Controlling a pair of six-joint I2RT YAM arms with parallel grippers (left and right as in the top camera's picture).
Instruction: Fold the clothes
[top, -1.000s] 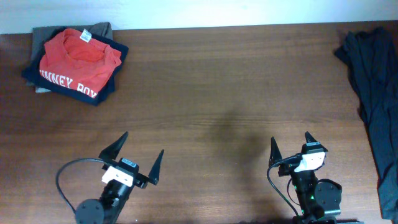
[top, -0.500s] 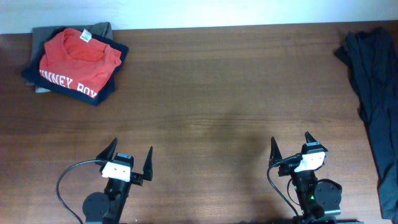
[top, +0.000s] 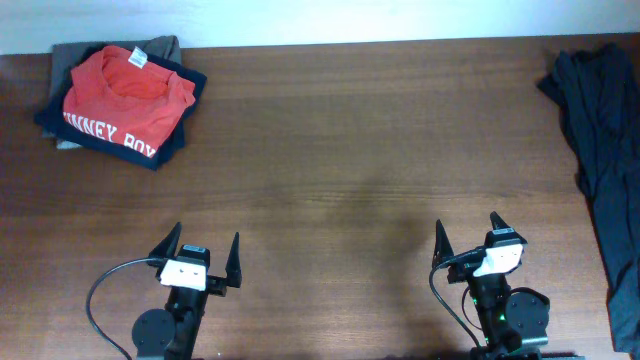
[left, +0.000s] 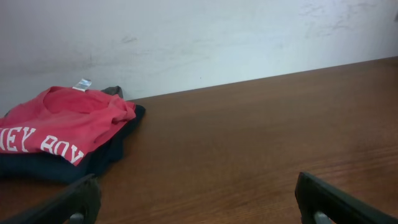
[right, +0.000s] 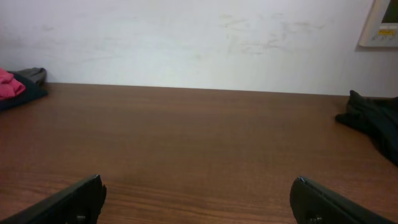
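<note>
A folded red-orange T-shirt (top: 120, 95) with white lettering lies on top of a stack of folded clothes at the far left corner; it also shows in the left wrist view (left: 59, 121) and as a sliver in the right wrist view (right: 7, 84). A crumpled dark garment (top: 600, 150) lies along the right edge and shows in the right wrist view (right: 373, 121). My left gripper (top: 202, 252) is open and empty near the front edge, seen also in its wrist view (left: 199, 199). My right gripper (top: 468, 232) is open and empty at front right, seen also in its wrist view (right: 199, 199).
Under the red shirt lie a folded navy garment (top: 165, 145) and an olive-grey one (top: 160, 47). The brown wooden table (top: 340, 140) ends at a white wall (right: 186, 37) at the back. A pale panel (right: 380, 25) hangs on the wall at right.
My left gripper has drawn back toward the front edge and turned to point straight ahead. The right arm and the clothes have not moved.
</note>
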